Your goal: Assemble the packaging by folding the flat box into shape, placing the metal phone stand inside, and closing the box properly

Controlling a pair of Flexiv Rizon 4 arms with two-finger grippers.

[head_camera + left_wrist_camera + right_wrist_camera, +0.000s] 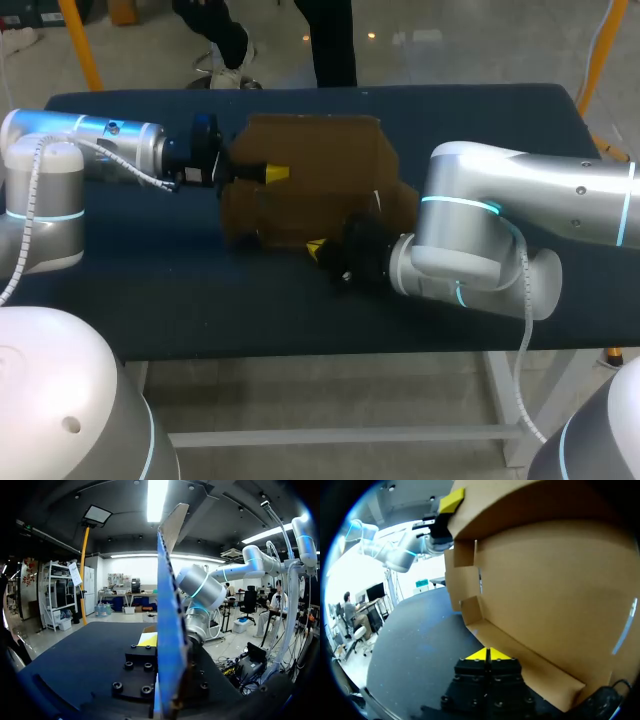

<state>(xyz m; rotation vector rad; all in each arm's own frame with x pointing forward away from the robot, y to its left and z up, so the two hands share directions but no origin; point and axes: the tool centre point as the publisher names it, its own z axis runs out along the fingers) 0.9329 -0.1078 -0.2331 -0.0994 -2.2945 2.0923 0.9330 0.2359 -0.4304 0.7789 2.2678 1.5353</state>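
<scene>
Across the middle of the dark counter (200, 300) lies the brown cardboard box (310, 190), part folded, with one panel raised. From the left side the left claw (272, 173) reaches the box's left edge and is grasping it. In its wrist view the panel stands edge-on straight up out of the claw, with one yellow finger (147, 639) just beside it and the other hidden behind the card. At the box's near edge the right claw (318, 248) sits low, clenched, with nothing seen between its fingers. In its wrist view the two yellow tips meet just short of a low flap along the box's bottom, and the box's open inside curves up ahead of it and over it. A yellow tip of the left claw shows there too, at the box's far upper edge
</scene>
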